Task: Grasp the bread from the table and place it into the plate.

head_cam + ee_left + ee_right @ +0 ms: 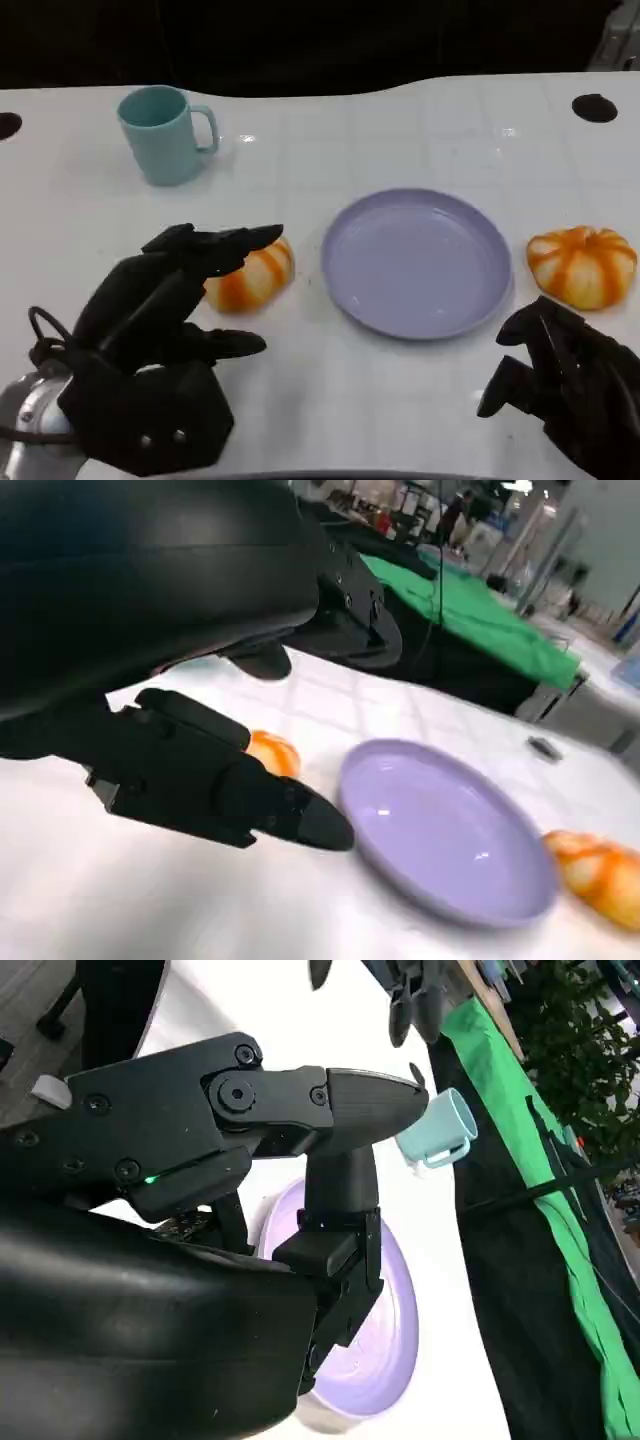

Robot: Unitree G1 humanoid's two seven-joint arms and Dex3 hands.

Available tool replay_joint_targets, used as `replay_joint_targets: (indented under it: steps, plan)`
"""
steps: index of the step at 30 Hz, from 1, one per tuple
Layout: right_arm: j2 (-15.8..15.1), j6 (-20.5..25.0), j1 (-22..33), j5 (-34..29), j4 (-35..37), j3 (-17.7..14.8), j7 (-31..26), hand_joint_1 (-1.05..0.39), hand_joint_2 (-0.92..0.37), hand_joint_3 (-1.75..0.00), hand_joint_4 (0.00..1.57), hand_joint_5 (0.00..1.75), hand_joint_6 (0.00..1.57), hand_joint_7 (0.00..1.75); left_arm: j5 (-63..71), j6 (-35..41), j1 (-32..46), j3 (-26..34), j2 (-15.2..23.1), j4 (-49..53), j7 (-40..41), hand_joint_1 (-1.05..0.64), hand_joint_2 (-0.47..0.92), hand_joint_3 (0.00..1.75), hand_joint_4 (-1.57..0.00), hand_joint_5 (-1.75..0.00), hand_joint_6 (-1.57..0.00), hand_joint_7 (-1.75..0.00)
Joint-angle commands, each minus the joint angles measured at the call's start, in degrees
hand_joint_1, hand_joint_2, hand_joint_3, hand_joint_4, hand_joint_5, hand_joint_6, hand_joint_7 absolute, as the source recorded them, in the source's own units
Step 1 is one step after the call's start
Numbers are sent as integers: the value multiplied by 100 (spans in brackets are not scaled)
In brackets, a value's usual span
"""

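Observation:
Two orange-and-white striped bread rolls lie on the white table. One bread roll (255,280) (272,752) sits just left of the lavender plate (420,265) (450,830) (385,1350), which holds nothing. The other bread roll (582,262) (600,870) lies off the plate's right rim. My left hand (165,320) (200,770) hovers by the left roll, its fingers spread and reaching over the roll's top, with the thumb apart below; it holds nothing. Near the front edge, my right hand (570,390) (300,1160) is below the right roll, loosely open and holding nothing.
A teal mug (160,132) (440,1128) stands at the back left, well behind my left hand. Two dark round holes (594,107) mark the table's far corners. The table's back edge runs behind the mug, against a dark background.

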Motion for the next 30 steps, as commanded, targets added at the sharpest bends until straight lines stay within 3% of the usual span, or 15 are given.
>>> replay_joint_targets:
  steps: [1, 7, 19, 23, 30]
  plan:
    - [-62, 39, -9, 0, -36, -34, -52, -43, -92, -39, 69, 175, 55, 161, 1026, 53, -286, -225, 329, -2, 513, -33, 72, 0, 0, -39, -24, -1]
    - [-61, 45, 2, 49, -44, -47, -22, -43, -92, -39, 68, 175, 55, 161, 1590, 470, -531, -466, 437, -24, 323, -30, 70, 0, 0, -27, -20, 0]
    - [-101, 46, 40, 36, -91, -59, 27, -45, -92, -38, 68, 175, 54, 162, 1970, 1205, -1372, -1186, 216, 1075, 170, -24, 74, 1, 0, -18, -18, 0]
    - [-85, 105, 73, 72, -139, -87, -12, -45, -92, -37, 67, 175, 54, 162, 1930, 1788, -2164, -1491, -319, 2396, -138, -24, 75, 1, 0, -13, -16, 0]
    - [-120, 83, 113, 66, -163, -79, 52, -46, -92, -38, 66, 175, 52, 162, 1815, 2116, -3087, -1801, -810, 4119, 75, -28, 76, 1, -2, -13, -16, 0]
